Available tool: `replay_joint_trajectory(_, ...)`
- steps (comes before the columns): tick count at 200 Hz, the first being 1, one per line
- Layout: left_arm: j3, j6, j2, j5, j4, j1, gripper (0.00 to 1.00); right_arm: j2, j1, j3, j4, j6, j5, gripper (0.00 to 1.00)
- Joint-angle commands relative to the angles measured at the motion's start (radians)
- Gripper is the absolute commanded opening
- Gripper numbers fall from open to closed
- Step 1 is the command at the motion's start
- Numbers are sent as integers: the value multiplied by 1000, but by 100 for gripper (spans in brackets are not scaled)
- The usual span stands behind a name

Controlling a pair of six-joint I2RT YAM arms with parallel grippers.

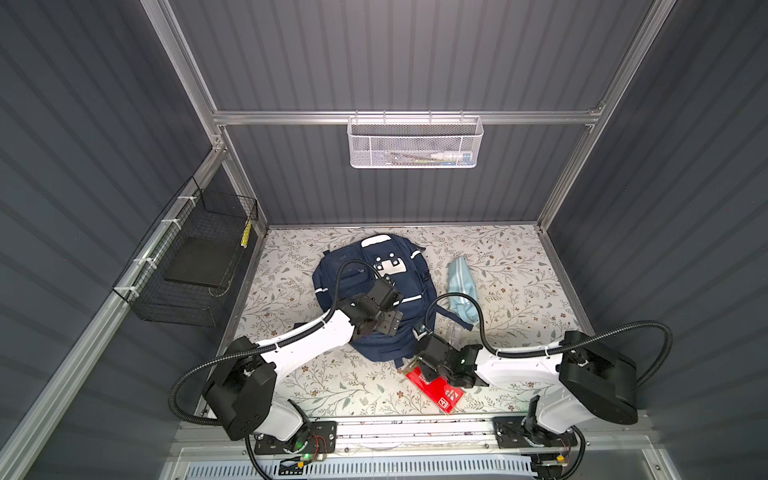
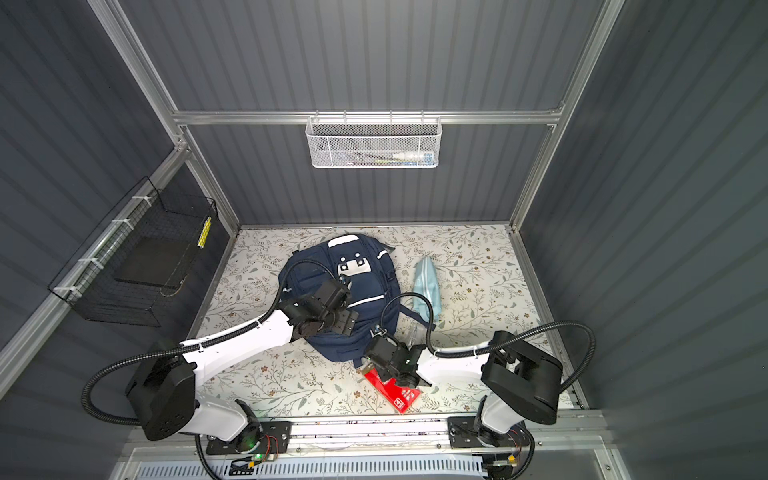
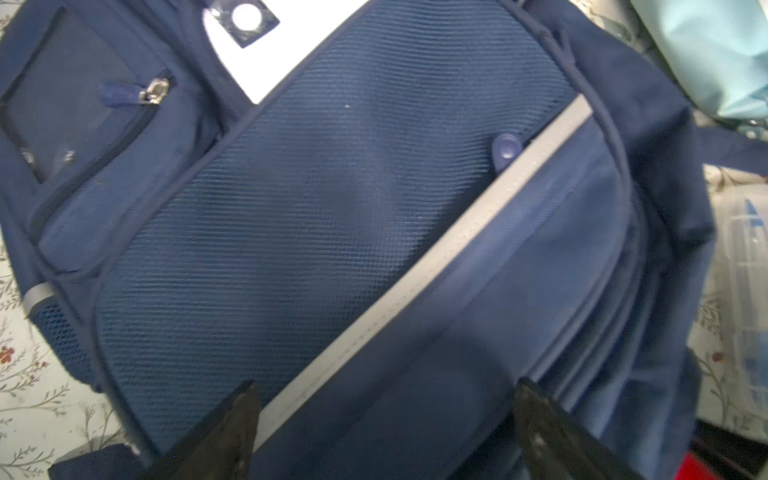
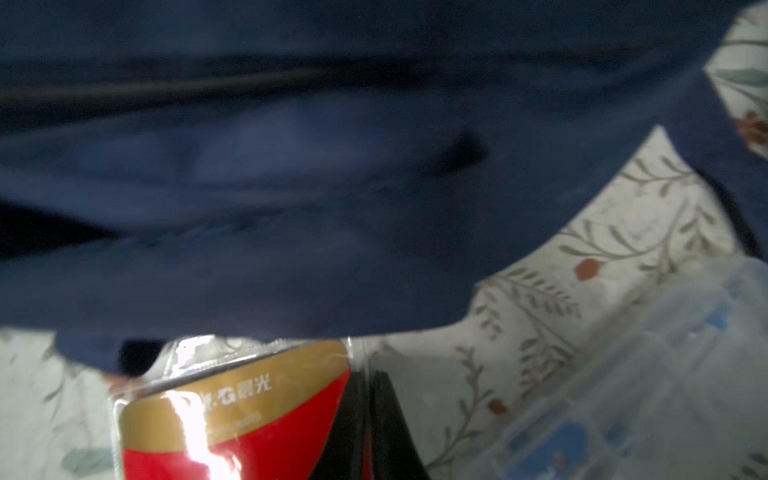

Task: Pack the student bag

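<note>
The student bag (image 1: 365, 286) (image 2: 328, 274) lies flat on the floral table, navy with white stripes and a white patch. My left gripper (image 1: 388, 326) (image 3: 386, 386) hovers open over its front, the fingers spread on either side of a grey reflective stripe (image 3: 478, 224), with nothing between them. My right gripper (image 1: 419, 368) (image 4: 368, 390) sits at the bag's near edge. It is shut on the clear-wrapped edge of a red and gold packet (image 1: 438, 392) (image 2: 395, 390) (image 4: 249, 415) that lies on the table.
A light-blue pouch (image 1: 461, 286) (image 2: 426, 282) lies to the right of the bag. A clear plastic box (image 4: 644, 395) (image 3: 744, 270) rests between the pouch and the right arm. A white mesh basket (image 1: 415, 143) hangs on the back wall and a black wire basket (image 1: 195, 257) on the left wall.
</note>
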Motion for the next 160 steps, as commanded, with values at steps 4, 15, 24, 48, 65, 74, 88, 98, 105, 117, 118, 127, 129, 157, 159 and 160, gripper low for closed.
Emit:
replay_joint_trajectory(4, 4, -49, -7, -25, -11, 7, 95, -4, -77, -50, -63, -65, 60, 8)
replay_joint_trajectory(15, 6, -44, -2, -8, -5, 6, 95, -10, -99, -35, -38, -132, 21, 9)
replay_joint_trajectory(24, 4, -36, 0, 10, 5, 7, 95, -13, -100, -15, -34, -187, -15, 14)
replay_joint_trajectory(48, -2, 3, -25, 22, 10, 6, 97, -58, -100, -13, -6, -208, -117, 43)
replay_joint_trajectory(65, -10, 25, -61, 8, 13, 6, 97, -130, -106, -39, 17, -195, -126, 49)
replay_joint_trajectory(74, 0, 33, -71, 8, -5, 7, 97, -166, -117, -44, 17, -186, -135, 52)
replay_joint_trajectory(88, 31, 55, -74, 16, -41, 7, 97, -217, -143, -40, 8, -180, -139, 56)
replay_joint_trajectory(98, 52, 76, -69, 28, -61, 5, 97, -250, -170, -35, 2, -171, -126, 60)
replay_joint_trajectory(105, 64, 89, -63, 26, -80, 5, 97, -271, -196, -36, -3, -162, -111, 64)
replay_joint_trajectory(117, 78, 115, -47, 14, -105, 2, 99, -294, -266, -30, -22, -124, -76, 69)
replay_joint_trajectory(118, 79, 118, -45, 13, -106, 2, 99, -293, -272, -29, -25, -120, -75, 69)
replay_joint_trajectory(127, 84, 140, -29, -10, -124, -5, 100, -297, -344, -10, -56, -91, -96, 71)
replay_joint_trajectory(129, 84, 141, -24, -23, -128, -8, 100, -296, -360, -3, -63, -87, -102, 72)
replay_joint_trajectory(157, 133, 184, 52, -124, -188, -47, 100, -296, -501, 38, -97, -84, -160, 76)
replay_joint_trajectory(159, 138, 188, 57, -126, -189, -49, 100, -298, -508, 38, -94, -89, -161, 76)
replay_joint_trajectory(160, 139, 189, 59, -127, -188, -51, 100, -299, -511, 38, -94, -92, -159, 76)
